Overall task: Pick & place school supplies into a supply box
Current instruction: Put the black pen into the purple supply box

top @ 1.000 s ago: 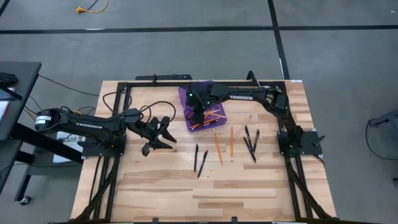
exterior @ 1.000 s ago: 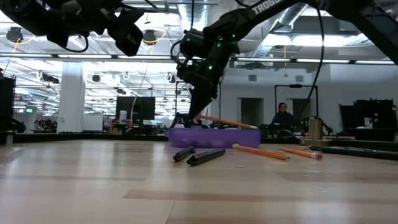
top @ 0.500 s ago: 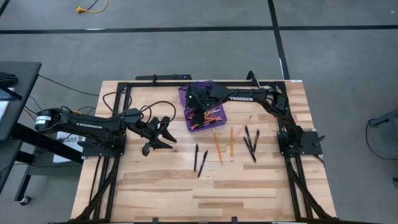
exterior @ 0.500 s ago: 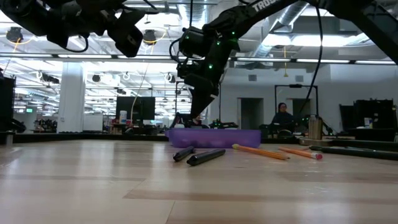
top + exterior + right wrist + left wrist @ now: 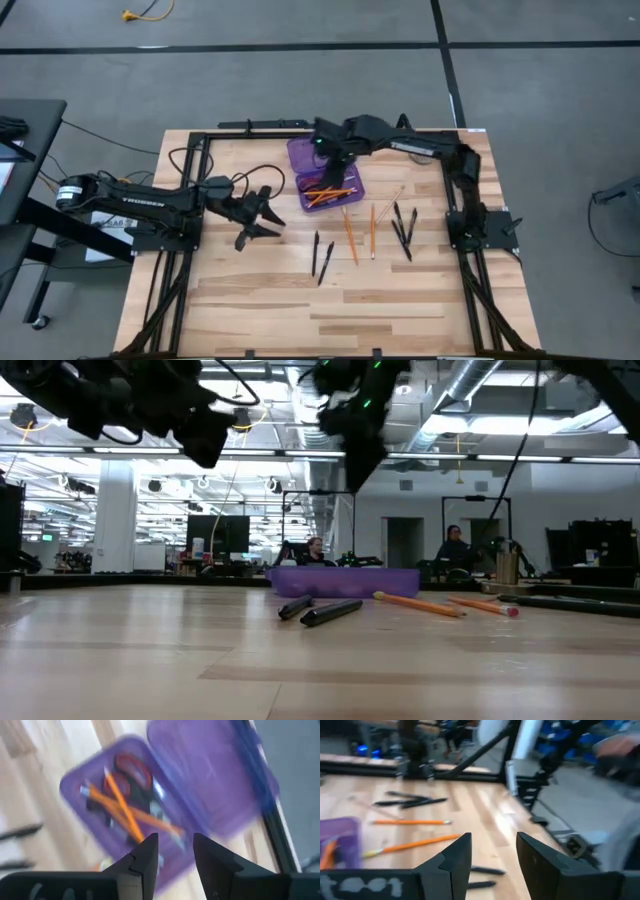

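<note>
The right gripper (image 5: 172, 857) is keeping its fingers apart with nothing between them, and it is hanging above the supply box (image 5: 330, 176) near the table's far edge. The box is lying open; inside it orange pencils (image 5: 125, 812) are crossing each other beside the red-handled scissors (image 5: 131, 766). The left gripper (image 5: 492, 862) is also holding its fingers parted and empty, waiting over the left part of the table (image 5: 260, 290). More pencils (image 5: 350, 232) and black pens (image 5: 321, 258) are lying on the wood, near the box.
</note>
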### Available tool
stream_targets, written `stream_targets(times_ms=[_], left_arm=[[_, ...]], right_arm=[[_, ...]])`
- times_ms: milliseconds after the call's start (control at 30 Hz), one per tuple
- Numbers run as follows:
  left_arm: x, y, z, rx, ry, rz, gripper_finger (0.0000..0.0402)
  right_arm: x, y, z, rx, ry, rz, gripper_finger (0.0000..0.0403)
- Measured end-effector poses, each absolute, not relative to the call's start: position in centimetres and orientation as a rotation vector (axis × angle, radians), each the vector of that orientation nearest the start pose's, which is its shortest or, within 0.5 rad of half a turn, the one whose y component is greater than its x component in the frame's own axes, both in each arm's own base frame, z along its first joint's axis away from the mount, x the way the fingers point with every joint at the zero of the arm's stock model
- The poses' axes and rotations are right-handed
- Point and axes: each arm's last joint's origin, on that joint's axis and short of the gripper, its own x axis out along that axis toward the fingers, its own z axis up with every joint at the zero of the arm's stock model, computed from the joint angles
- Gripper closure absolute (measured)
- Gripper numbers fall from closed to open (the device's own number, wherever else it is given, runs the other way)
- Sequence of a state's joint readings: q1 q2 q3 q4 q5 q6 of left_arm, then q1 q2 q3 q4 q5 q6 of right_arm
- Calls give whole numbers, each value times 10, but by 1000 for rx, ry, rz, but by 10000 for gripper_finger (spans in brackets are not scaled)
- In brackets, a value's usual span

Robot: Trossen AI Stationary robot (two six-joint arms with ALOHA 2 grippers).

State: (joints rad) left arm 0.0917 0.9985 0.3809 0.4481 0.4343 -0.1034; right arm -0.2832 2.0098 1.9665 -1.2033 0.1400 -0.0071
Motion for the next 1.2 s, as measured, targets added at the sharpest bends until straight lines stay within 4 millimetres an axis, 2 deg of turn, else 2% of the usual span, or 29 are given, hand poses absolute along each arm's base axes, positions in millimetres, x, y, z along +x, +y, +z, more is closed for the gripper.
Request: stream_targets(times_ms=[200,333,400,567,700,967,1200], left_arm=[[205,9,214,-135,203,-266,258],[204,9,213,-104,212,-269,258],[204,9,212,-87,220,-271,258],[204,9,211,-61,224,-273,258],[204,9,210,-51,236,-274,258],[204,9,209,-52,242,-275,258],[202,8,205,-63,286,-275,258]], right_arm=[[345,-102,335,268,1346,-406,285],[323,-84,342,320,1343,-440,285],[311,-73,339,329,1361,-441,285],[279,-46,319,373,1391,-468,284],[255,-31,292,459,1356,-531,285],[208,-16,231,741,1333,-864,284],[187,-9,204,894,1317,-1065,284]])
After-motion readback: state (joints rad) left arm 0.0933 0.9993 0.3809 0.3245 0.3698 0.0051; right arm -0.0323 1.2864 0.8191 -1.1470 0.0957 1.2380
